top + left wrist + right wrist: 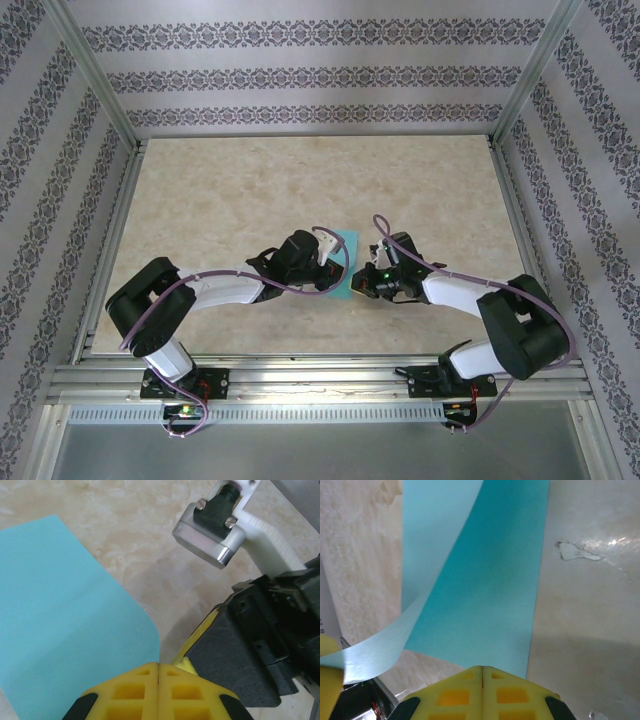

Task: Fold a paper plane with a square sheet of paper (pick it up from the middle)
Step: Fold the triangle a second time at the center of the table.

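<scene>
We are seemingly beginning the fold, left gripper (158, 680) pinching the square sheet of paper (490, 580); next, align edges.

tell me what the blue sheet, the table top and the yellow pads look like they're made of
Sheet: thin paper, matte turquoise; one edge curls up in a soft bend. Table top: looks like beige marble-patterned laminate or stone, semi-gloss, with glare on it. Yellow pads: probably moulded rubber or soft plastic, matte, with square pockets.
</scene>
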`<state>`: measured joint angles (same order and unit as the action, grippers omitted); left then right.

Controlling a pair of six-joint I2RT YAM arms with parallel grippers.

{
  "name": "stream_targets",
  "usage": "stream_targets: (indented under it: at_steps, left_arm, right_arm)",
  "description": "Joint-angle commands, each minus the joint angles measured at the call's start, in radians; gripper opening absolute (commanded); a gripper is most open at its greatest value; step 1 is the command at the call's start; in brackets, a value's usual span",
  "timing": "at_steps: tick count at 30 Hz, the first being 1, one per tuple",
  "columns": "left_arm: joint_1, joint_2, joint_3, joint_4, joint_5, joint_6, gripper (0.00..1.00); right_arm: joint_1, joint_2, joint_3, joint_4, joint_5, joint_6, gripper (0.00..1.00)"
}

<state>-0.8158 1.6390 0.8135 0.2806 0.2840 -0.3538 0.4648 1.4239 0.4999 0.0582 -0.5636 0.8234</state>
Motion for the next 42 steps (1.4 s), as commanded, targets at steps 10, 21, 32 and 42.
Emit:
stream_targets:
  at_steps: [10, 21, 32, 42]
  left_arm:
    - [0.012, 0.015, 0.009, -0.006, -0.013, -0.028, 0.00]
    - [0.022, 0.017, -0.006, -0.006, -0.035, -0.034, 0.00]
    - [0.041, 0.084, 0.004, 0.015, -0.025, -0.078, 0.00]
    - [0.041, 0.118, -0.010, 0.075, -0.028, -0.113, 0.00]
  right_arm:
    - [0.056, 0.097, 0.051, -0.014, 0.061, -0.037, 0.00]
    - [0.064, 0.141, 0.065, -0.176, 0.157, -0.135, 0.00]
    - [0.040, 0.089, 0.133, -0.356, 0.220, -0.259, 0.00]
    - [0.062, 0.058, 0.157, -0.243, 0.120, -0.164, 0.00]
